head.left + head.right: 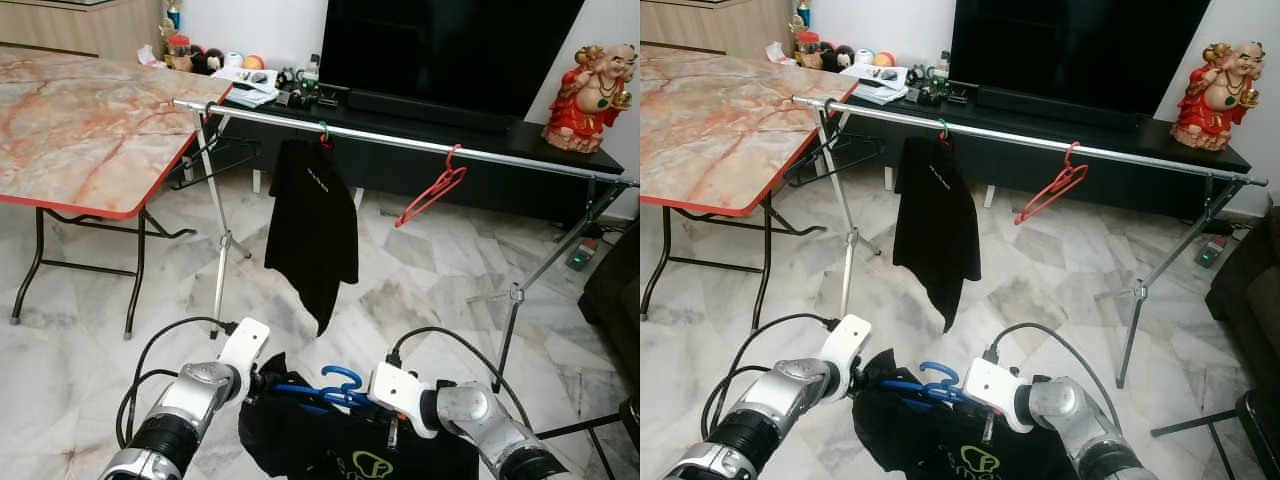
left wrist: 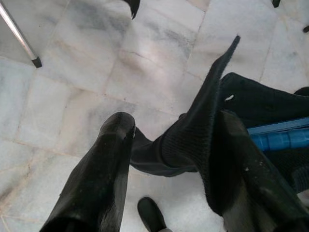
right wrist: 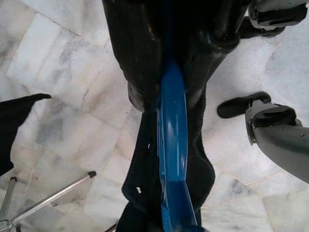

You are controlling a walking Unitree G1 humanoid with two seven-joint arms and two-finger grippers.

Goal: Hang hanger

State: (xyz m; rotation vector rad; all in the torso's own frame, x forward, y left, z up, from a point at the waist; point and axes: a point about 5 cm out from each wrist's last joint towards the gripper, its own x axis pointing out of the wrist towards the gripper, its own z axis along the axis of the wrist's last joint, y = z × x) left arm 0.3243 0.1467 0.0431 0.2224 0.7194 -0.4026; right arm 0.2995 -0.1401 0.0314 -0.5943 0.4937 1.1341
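1. At six o'clock in the head view, the right arm holds a blue plastic hanger [image 1: 335, 388] carrying a black garment with a pale green logo [image 1: 330, 448], low over the white marble floor [image 1: 420, 290].
2. The right gripper [image 3: 166, 94] is clenched on the blue hanger's bar, a black finger on either side of it.
3. The left gripper [image 2: 169, 145] has its fingers spread around a fold of the black garment, one finger [image 2: 104, 169] standing clear of the cloth; whether it truly pinches the fabric cannot be told.
4. At twelve o'clock a long silver metal clothes rail [image 1: 400, 138] on tripod legs crosses the room.
5. On the rail hang a black T-shirt [image 1: 312, 228], an empty red hanger [image 1: 432, 190] toward two o'clock, and a bare black wire hanger [image 1: 215, 158] toward ten o'clock.
6. At nine to ten o'clock stands a marble-patterned folding table with a red edge [image 1: 90, 125].
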